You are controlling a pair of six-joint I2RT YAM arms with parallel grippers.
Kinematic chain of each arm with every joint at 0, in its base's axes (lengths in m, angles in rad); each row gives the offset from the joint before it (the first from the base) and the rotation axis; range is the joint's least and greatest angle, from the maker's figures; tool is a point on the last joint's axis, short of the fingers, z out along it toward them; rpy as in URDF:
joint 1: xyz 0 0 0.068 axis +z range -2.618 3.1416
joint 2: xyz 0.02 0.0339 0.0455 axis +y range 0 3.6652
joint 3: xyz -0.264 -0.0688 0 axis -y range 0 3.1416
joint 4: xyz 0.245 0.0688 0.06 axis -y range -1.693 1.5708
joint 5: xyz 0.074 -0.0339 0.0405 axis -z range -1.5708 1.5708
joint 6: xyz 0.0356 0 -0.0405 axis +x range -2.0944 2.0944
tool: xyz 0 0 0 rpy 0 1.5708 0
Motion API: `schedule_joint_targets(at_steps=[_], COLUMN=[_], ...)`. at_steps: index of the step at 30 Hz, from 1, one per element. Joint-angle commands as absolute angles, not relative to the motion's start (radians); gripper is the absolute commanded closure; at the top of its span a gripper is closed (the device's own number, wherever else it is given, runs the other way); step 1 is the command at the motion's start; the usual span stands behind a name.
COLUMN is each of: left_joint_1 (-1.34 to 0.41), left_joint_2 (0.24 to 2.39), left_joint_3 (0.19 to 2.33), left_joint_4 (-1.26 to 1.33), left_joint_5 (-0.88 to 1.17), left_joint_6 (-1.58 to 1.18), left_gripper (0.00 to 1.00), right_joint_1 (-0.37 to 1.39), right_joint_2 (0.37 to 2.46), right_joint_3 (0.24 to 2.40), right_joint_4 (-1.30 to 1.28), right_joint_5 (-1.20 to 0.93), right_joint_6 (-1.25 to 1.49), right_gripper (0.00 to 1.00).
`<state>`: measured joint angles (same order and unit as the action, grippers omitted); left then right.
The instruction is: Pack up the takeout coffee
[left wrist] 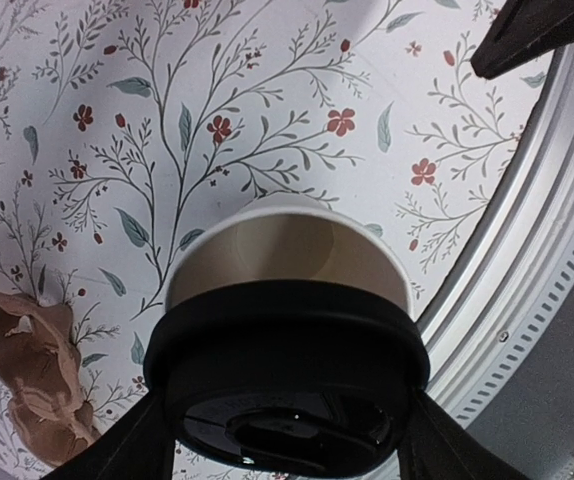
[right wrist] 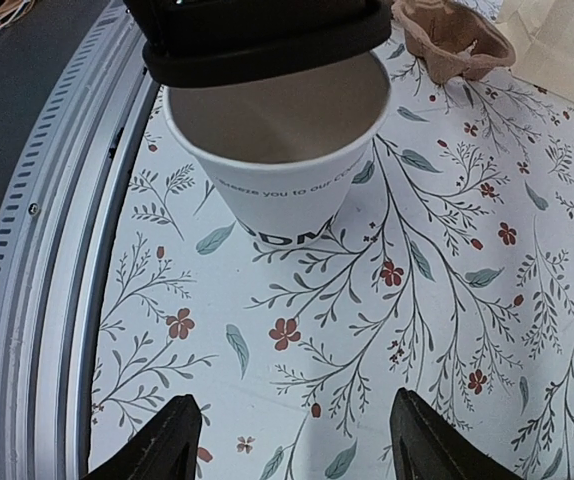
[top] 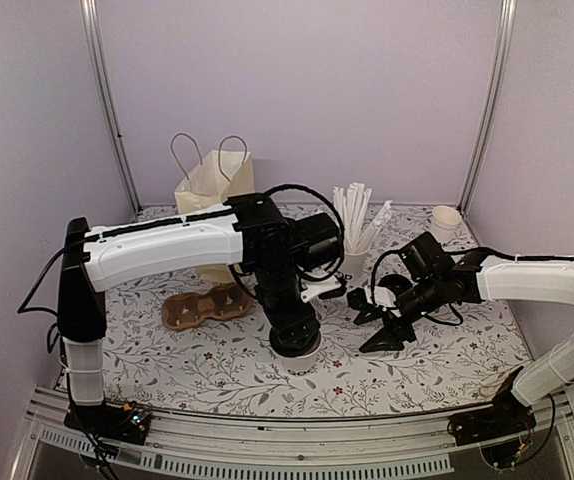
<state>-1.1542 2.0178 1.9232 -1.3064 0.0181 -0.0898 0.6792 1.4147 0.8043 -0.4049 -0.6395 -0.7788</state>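
Cup (right wrist: 289, 205) under left gripper (left wrist: 287, 405) (with lid (left wrist: 287, 345))

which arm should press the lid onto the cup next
Left. The left gripper holds the lid at the rim of the open cup, so it likely only needs to lower it. The right gripper is open, empty and off to the side.
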Motion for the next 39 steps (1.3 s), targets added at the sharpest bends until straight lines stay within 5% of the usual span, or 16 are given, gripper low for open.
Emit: schedule_joint_targets(at_steps=[1, 39], left_joint_1=[-1.167, -1.164], left_joint_2=[1.998, 1.998], left_joint_3=[1.907, 1.976], left_joint_4=[-1.327, -1.315], left_joint_5=[0.020, 0.003], left_joint_6=[-0.089, -0.079], left_gripper=[0.27, 0.24], right_joint_1=[0.675, 0.675], right_joint_2=[1.422, 1.424], right_joint_3=[0.805, 0.805], right_joint_4=[-0.410, -0.420], right_joint_5=[-0.658, -0.670], right_joint_6=[-0.778, -0.787], right_gripper=[0.32, 0.32])
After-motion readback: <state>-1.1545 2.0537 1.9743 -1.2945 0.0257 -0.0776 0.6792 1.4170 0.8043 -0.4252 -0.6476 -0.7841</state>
